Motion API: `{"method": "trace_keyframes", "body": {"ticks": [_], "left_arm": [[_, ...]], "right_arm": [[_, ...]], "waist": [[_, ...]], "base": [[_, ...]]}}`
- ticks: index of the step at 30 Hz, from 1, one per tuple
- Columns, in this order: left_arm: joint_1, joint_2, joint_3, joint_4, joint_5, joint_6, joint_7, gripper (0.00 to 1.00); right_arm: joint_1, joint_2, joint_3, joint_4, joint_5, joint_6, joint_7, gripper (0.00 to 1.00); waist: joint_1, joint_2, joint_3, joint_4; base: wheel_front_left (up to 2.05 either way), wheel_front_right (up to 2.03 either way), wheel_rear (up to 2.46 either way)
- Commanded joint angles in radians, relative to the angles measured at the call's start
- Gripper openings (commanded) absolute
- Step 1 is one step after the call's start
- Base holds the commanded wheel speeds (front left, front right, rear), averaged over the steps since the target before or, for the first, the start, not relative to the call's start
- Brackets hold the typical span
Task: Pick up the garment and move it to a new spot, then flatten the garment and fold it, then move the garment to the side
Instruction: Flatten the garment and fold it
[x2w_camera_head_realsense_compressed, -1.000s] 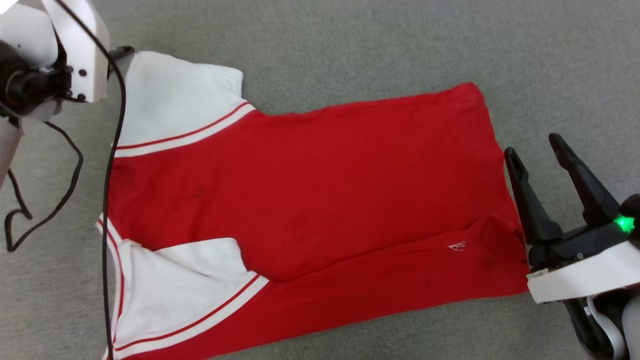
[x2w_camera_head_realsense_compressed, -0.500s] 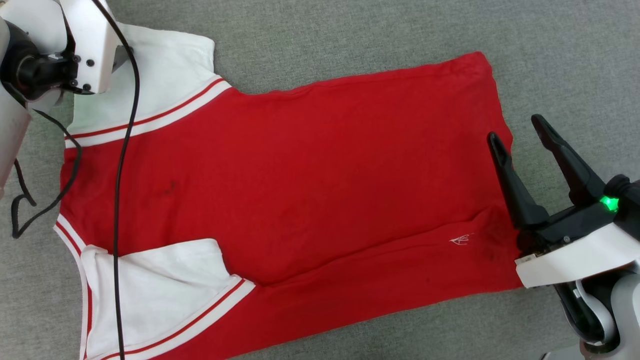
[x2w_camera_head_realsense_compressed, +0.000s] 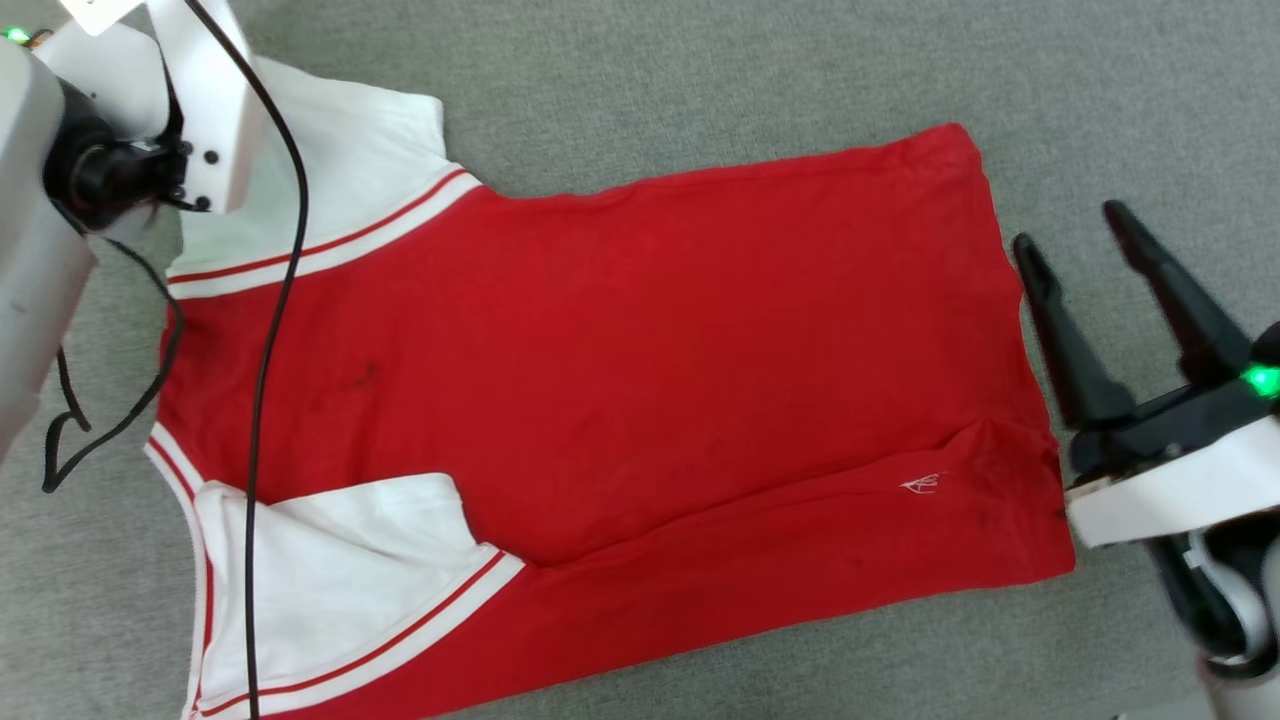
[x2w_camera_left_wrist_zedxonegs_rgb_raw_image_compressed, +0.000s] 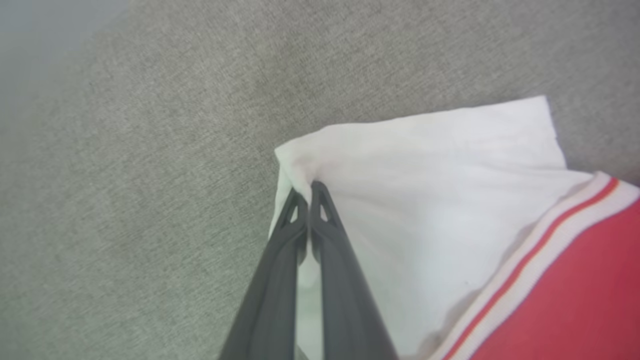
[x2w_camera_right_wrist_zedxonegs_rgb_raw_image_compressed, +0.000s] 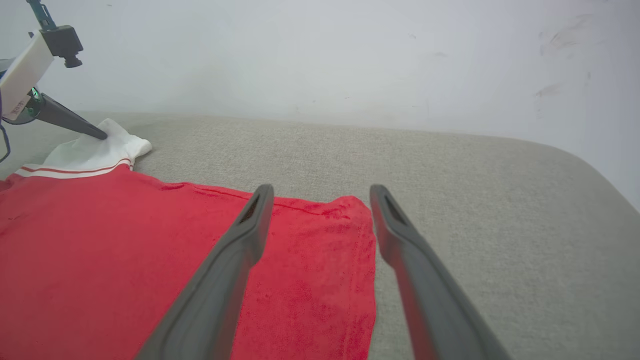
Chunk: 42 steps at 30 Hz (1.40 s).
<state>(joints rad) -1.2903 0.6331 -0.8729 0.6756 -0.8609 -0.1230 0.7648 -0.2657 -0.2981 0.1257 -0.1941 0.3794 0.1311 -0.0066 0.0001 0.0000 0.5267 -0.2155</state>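
Observation:
The garment (x2w_camera_head_realsense_compressed: 620, 380) lies spread on the grey surface, plain red side up, with only a small white mark showing. Its white sleeves lie at the left, one far (x2w_camera_head_realsense_compressed: 350, 150) and one near (x2w_camera_head_realsense_compressed: 330, 580), each with striped trim. In the left wrist view my left gripper (x2w_camera_left_wrist_zedxonegs_rgb_raw_image_compressed: 310, 187) is shut on the far sleeve's corner (x2w_camera_left_wrist_zedxonegs_rgb_raw_image_compressed: 425, 190), which puckers at the fingertips. In the head view its white wrist housing (x2w_camera_head_realsense_compressed: 200, 100) hides those fingers. My right gripper (x2w_camera_head_realsense_compressed: 1070, 228) stands open just beside the red hem (x2w_camera_right_wrist_zedxonegs_rgb_raw_image_compressed: 350, 240), with nothing between its fingers (x2w_camera_right_wrist_zedxonegs_rgb_raw_image_compressed: 240, 250).
A black cable (x2w_camera_head_realsense_compressed: 270, 350) hangs from my left arm across the shirt's left part. The grey fabric surface (x2w_camera_head_realsense_compressed: 700, 80) extends beyond the shirt on all sides. A pale wall (x2w_camera_right_wrist_zedxonegs_rgb_raw_image_compressed: 320, 60) rises behind it, and the surface rounds off at the right (x2w_camera_right_wrist_zedxonegs_rgb_raw_image_compressed: 590, 170).
The head camera has shifted, so the whole picture has slid. My left gripper has just shut on the sleeve corner. My open right gripper has shifted slightly along the hem.

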Motion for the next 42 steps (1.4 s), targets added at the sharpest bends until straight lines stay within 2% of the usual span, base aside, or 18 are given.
{"method": "trace_keyframes", "body": {"ticks": [1,5,7,13,16,21,24,30,37,42], "left_arm": [[0.018,-0.011,-0.001,-0.013,-0.005,-0.004,-0.042,0.0],[0.034,-0.015,-0.014,-0.037,0.005,-0.004,-0.098,0.0],[0.044,-0.013,-0.025,-0.062,0.011,-0.005,-0.132,0.0],[0.081,-0.002,-0.053,-0.15,0.016,-0.006,-0.218,0.0],[0.094,0.001,-0.063,-0.196,0.02,-0.006,-0.248,0.0],[0.095,0.002,-0.07,-0.264,0.034,-0.004,-0.28,0.0],[0.085,-0.002,-0.069,-0.299,0.043,0.002,-0.296,0.0],[0.074,0.0,-0.069,-0.361,0.059,0.014,-0.315,0.0],[0.067,-0.004,-0.07,-0.399,0.067,0.024,-0.328,0.0],[0.071,-0.007,-0.07,-0.396,0.063,0.022,-0.341,0.0]], "right_arm": [[-0.028,-0.028,-0.022,-0.001,0.0,-0.001,0.012,1.0],[-0.054,-0.069,-0.049,0.0,0.003,-0.001,0.058,1.0],[-0.084,-0.109,-0.047,0.004,0.02,-0.001,0.121,1.0],[-0.21,-0.27,0.005,0.081,0.126,-0.001,0.385,1.0],[-0.275,-0.329,0.042,0.141,0.189,-0.001,0.522,1.0],[-0.383,-0.395,0.126,0.234,0.275,-0.001,0.738,1.0],[-0.444,-0.414,0.178,0.29,0.292,-0.001,0.818,1.0],[-0.539,-0.389,0.265,0.414,0.288,-0.001,0.86,1.0],[-0.585,-0.357,0.371,0.573,0.268,-0.001,0.821,1.0],[-0.565,-0.347,0.442,0.657,0.307,-0.001,0.793,1.0]], "waist": [[-0.0001,0.0,-0.027,0.017],[-0.0001,0.0,-0.058,0.04],[-0.0001,0.0,-0.075,0.053],[-0.0001,0.0,-0.105,0.099],[-0.0001,0.0,-0.105,0.121],[-0.0001,0.0,-0.088,0.157],[-0.0001,0.0,-0.071,0.178],[-0.0001,0.0,-0.038,0.213],[-0.0001,0.0,-0.01,0.235],[-0.0001,0.0,-0.007,0.24]], "base": [[0.0,0.0,0.0],[0.0,0.0,0.0],[0.0,0.0,0.0],[0.0,0.0,0.0],[0.0,0.0,0.0],[0.0,0.0,0.0],[0.0,0.0,0.0],[0.0,0.0,0.0],[0.0,0.0,0.0],[0.0,0.0,0.0]]}}
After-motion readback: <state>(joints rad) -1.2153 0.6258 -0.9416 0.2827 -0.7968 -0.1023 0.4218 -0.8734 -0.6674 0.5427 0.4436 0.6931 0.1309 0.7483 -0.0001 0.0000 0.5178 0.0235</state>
